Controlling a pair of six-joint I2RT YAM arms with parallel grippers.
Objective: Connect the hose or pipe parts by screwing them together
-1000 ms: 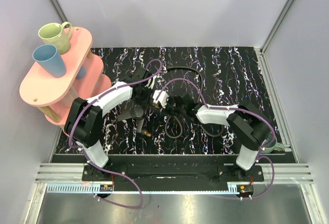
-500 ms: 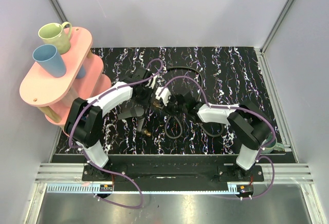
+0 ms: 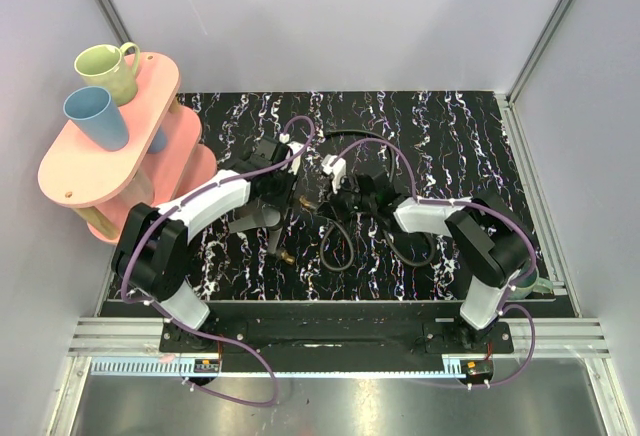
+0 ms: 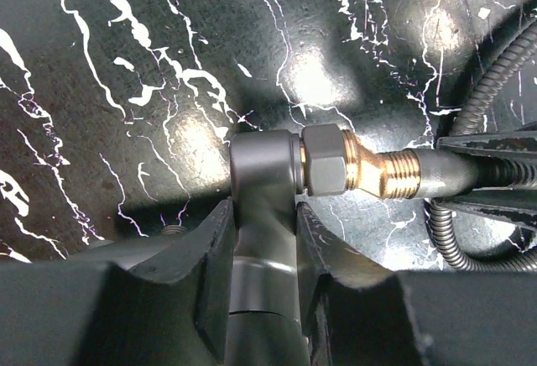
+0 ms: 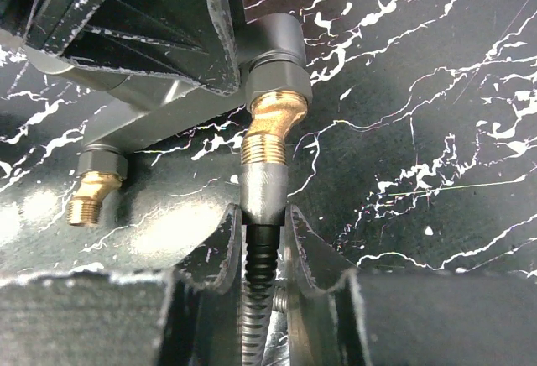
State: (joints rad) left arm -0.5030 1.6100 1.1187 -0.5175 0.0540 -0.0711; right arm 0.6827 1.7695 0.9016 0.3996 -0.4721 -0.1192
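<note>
Fingers [image 4: 214, 248] of the left gripper [image 4: 260, 215]: narrow gap, clamped on both sides of a grey branch of the forked fitting [image 4: 264, 164]. Pads touch the metal on both sides.

Fingers [image 5: 222, 248] of the right gripper [image 5: 256, 223]: narrower gap, pinched on the hose [image 5: 260, 257] just behind its metal end sleeve [image 5: 264, 185].

Joint: sleeve mouth sits against the angled brass tip [image 5: 273, 118] of the fitting, in line with it. A band of brass thread shows between sleeve and brass elbow. How far it is screwed on, cannot tell.

Orientation, overhead view: both grippers meet around mid-worktop [image 3: 450, 136], left gripper [image 3: 290, 191] on the left, right gripper [image 3: 340, 201] on the right. The joined tip and sleeve lie roughly left to right between them. The fitting's [image 3: 265, 221] long axis runs from the grip toward the near edge, and its second brass tip [image 3: 288, 256] points right. That tip carries nothing.

Hose [image 3: 335, 251]: leaves the right fingers, loops on the near side, and arcs away toward the far side.

Far left: pink shelf [image 3: 100, 156] with a green mug [image 3: 108, 71] and a blue cup [image 3: 95, 116].
</note>
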